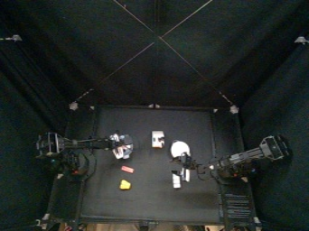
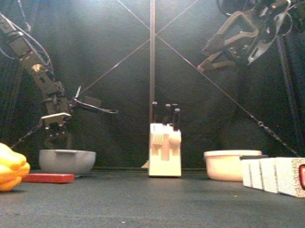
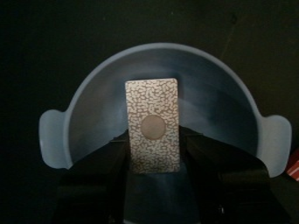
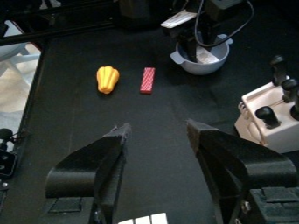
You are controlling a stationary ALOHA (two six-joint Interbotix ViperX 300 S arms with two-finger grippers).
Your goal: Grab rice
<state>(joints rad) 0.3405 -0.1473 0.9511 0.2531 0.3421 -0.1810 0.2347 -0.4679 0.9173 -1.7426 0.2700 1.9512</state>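
The rice point(image 3: 155, 122), a white speckled packet with a grey round mark, stands between the jaws of my left gripper point(image 3: 155, 156), which is shut on its lower end. It is inside a pale grey-blue bowl point(image 3: 87, 96). The front view shows the left gripper point(image 2: 56, 134) down in this bowl point(image 2: 66, 161) at the table's left. It also shows in the top view point(image 1: 117, 142). My right gripper point(image 4: 163, 140) is open and empty, raised high over the table's right side point(image 2: 244, 36).
A white knife block point(image 2: 165, 151) stands mid-table. A white round bowl point(image 2: 229, 165) and white rectangular packets point(image 2: 276, 175) are at the right. A yellow pepper point(image 2: 10, 167) and a flat red bar point(image 2: 45, 177) lie at the front left.
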